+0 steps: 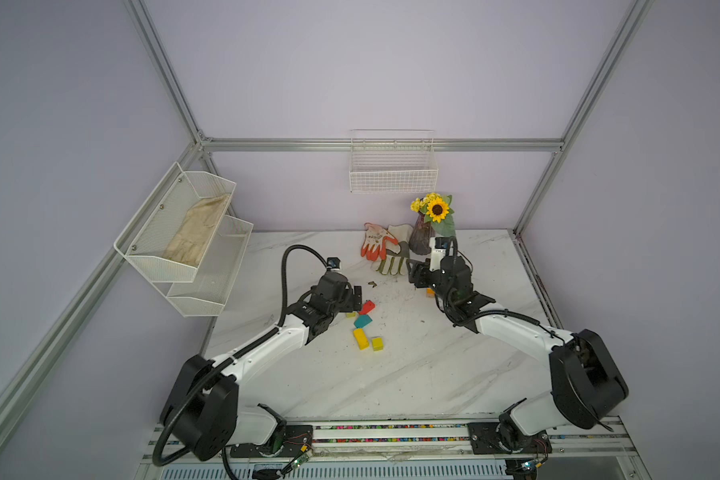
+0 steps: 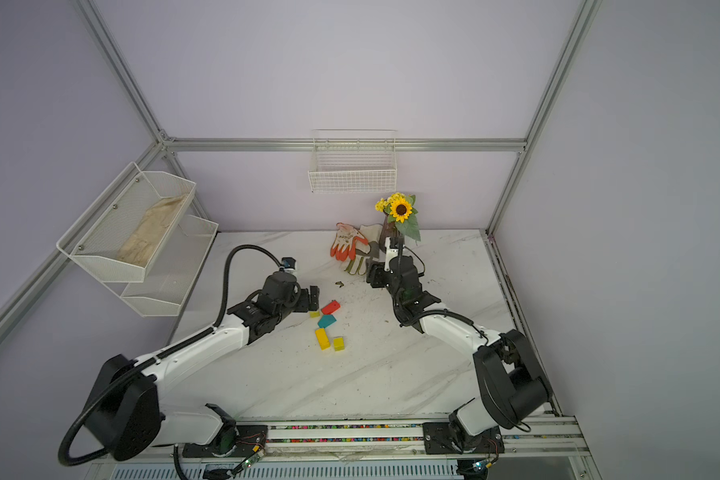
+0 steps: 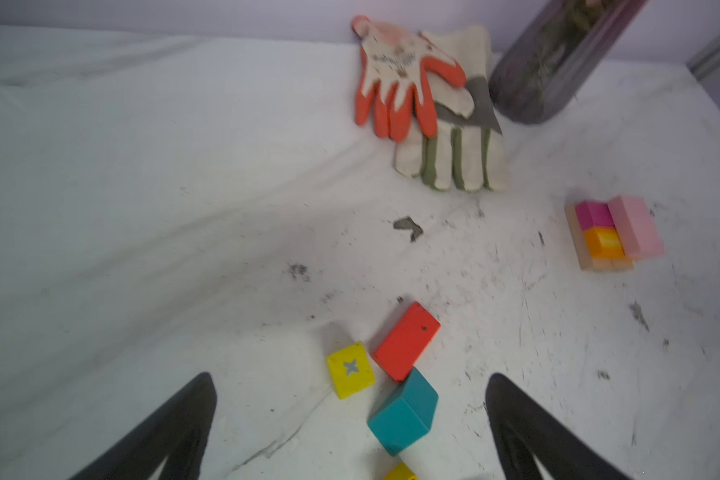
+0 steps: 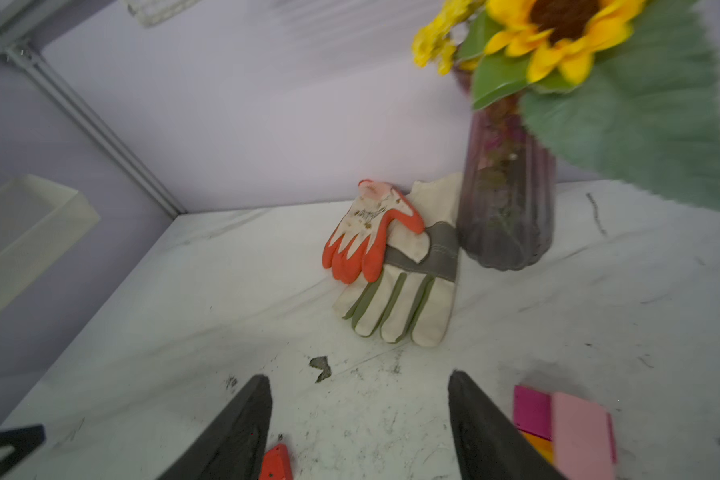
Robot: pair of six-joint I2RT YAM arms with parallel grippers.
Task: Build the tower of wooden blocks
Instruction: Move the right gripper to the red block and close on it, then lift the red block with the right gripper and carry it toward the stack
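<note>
Left gripper (image 3: pixel 350 376) and right gripper (image 4: pixel 358 376) gape empty; red block (image 3: pixel 407 340) lies flat, axis slanting far-right.

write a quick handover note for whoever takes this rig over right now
Grippers: left gripper open and empty, by the loose blocks; right gripper open and empty, beside the stack.
Stack, on the near side of the vase: pink bar, magenta cube and orange cube on tan pieces.
Loose mid-table: red bar, teal pentagon, yellow bar, marked yellow cube, second yellow cube.
Done: two low layers. Left: stack those five, teal probably last.
</note>
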